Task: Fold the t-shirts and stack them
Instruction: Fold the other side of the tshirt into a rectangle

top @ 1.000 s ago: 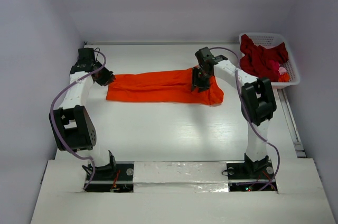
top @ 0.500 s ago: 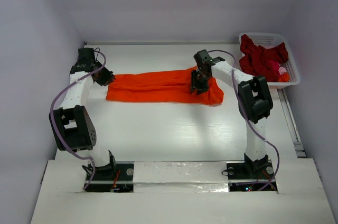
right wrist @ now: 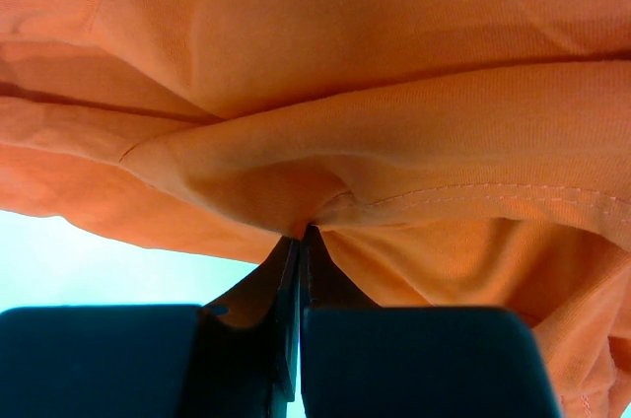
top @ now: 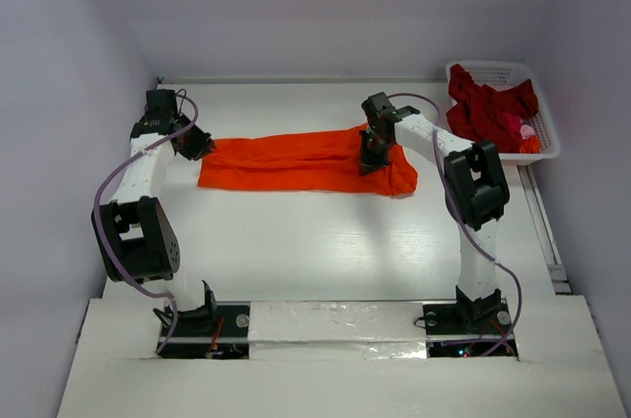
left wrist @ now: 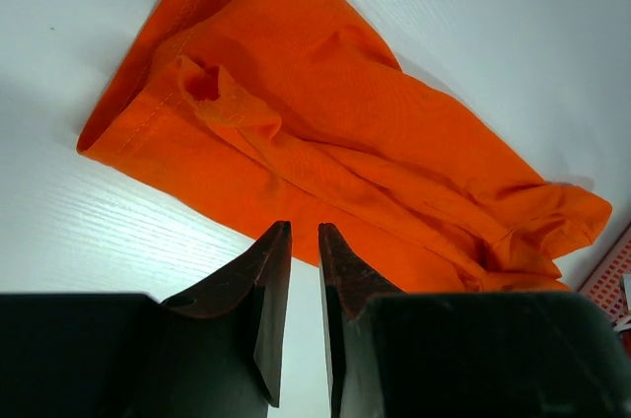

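The bright orange t-shirt (top: pixel 286 164) lies folded into a long band across the middle of the table. My right gripper (top: pixel 373 157) is down on its right part, shut on a pinched fold of the orange cloth (right wrist: pixel 394 43) beside a stitched hem; the fingertips (right wrist: pixel 301 233) meet. My left gripper (top: pixel 200 147) hovers at the band's left end. Its jaws (left wrist: pixel 305 228) stand a narrow slit apart with nothing between them, just short of the shirt (left wrist: pixel 325 132). Dark red t-shirts (top: pixel 488 107) are heaped in the basket.
A white lattice basket (top: pixel 493 68) stands at the back right corner, also showing at the right edge of the left wrist view (left wrist: pixel 613 280). White walls close in the table on three sides. Both arm bases sit at the near edge.
The right gripper has closed from part-open onto a fold of the orange t-shirt, after shifting slightly left. The left arm has not moved.
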### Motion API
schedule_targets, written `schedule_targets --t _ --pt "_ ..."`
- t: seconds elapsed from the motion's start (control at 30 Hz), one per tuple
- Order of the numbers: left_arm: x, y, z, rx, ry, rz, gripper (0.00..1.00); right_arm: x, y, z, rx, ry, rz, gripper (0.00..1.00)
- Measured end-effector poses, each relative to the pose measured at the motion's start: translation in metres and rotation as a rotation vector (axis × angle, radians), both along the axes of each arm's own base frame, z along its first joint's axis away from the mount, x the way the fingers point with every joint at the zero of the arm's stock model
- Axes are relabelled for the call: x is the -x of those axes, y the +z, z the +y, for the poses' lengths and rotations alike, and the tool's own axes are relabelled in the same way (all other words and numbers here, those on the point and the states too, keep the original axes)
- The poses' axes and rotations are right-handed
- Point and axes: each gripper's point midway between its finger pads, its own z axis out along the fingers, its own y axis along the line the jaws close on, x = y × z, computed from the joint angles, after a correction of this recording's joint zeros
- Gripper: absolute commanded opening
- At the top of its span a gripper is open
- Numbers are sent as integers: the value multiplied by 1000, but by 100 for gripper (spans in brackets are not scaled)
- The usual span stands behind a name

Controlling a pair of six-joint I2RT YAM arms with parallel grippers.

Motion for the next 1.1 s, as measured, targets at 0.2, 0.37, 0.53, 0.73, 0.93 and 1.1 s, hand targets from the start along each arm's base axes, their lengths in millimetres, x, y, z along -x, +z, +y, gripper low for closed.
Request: schedule_targets --t 0.2,0.37,0.53,0.73,0.93,1.1 --pt "0 0 0 0 0 0 15 -7 14 3 -5 -1 -21 0" --pt "0 0 0 0 0 0 15 -33 37 12 -24 -2 -91 0" --pt "0 0 0 1 -1 1 15 -48 36 18 -22 -4 -102 0" --pt "0 2 0 1 -1 -1 15 -51 15 18 3 -5 -59 0" --pt "0 3 -1 3 -3 -2 15 -55 17 14 10 -12 -51 0" --pt "0 3 -1 3 -3 -2 15 -69 36 15 -1 -18 -99 0"
